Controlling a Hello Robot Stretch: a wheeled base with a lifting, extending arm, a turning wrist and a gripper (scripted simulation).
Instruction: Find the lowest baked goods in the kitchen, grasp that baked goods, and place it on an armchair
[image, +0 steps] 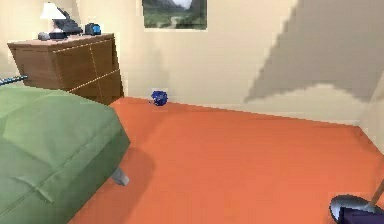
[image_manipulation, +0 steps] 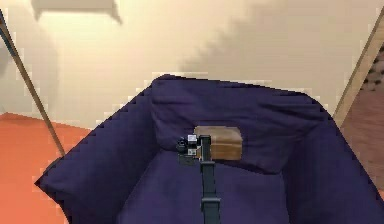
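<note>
A dark blue armchair stands against the cream wall in the arm side view. A brown, loaf-shaped block sits where the seat meets the backrest. The dark arm bar rises from the bottom edge over the seat. At its far end is my gripper, right beside the brown block. With the block on or against the cushion there, I cannot tell whether the gripper holds anything.
In the forward view a green bed takes up the left, with a wooden dresser carrying a lamp behind it. A small blue ball lies on the orange floor by the wall. A thin slanted pole stands left of the armchair.
</note>
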